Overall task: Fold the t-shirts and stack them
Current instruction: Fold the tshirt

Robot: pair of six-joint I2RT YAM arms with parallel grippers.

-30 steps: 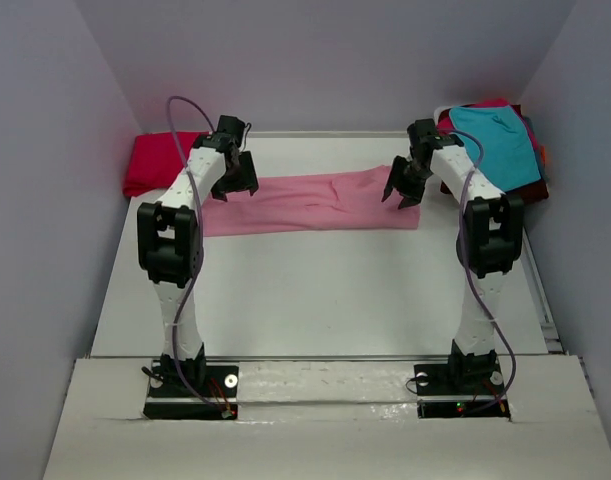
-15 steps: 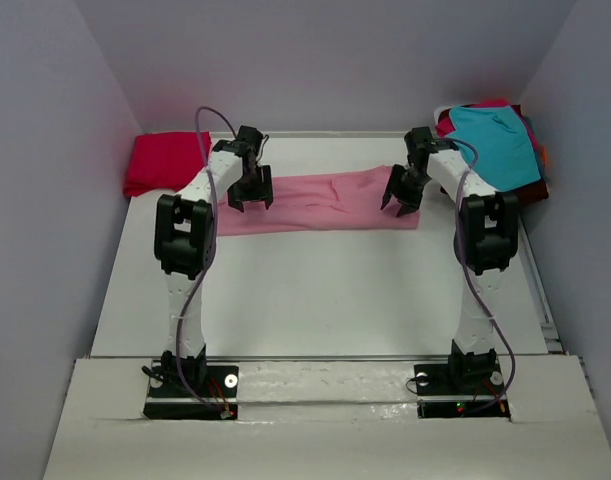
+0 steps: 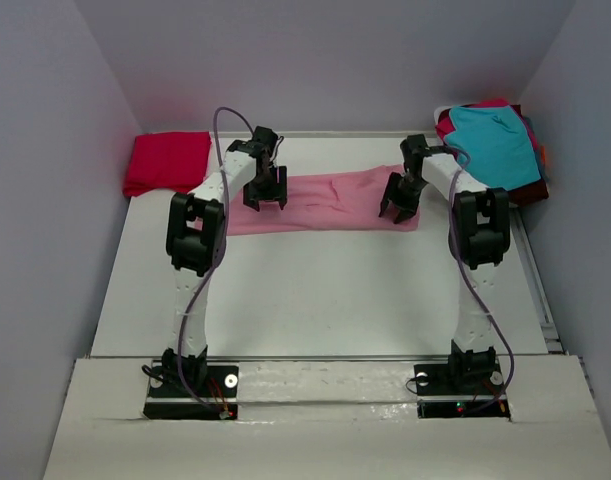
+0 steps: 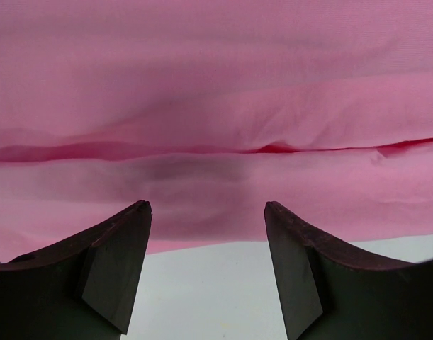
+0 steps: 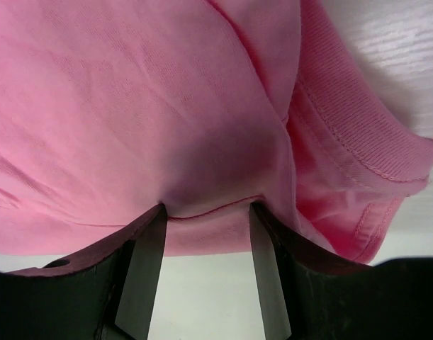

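The pink shirt (image 3: 325, 202) lay as a long folded strip near the far edge of the table (image 3: 315, 300) — soft, light, floppy. The left gripper (image 4: 207, 210) hovered above it, fingers spread. The right gripper (image 5: 206, 210) straddled its near hem, also spread — the doubled edges looked best to pinch.

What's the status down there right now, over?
Left claw open, over the pink t-shirt. Right claw open at its right-end hem. Shirt lies as a long strip, flat on the table. Nothing in the way.
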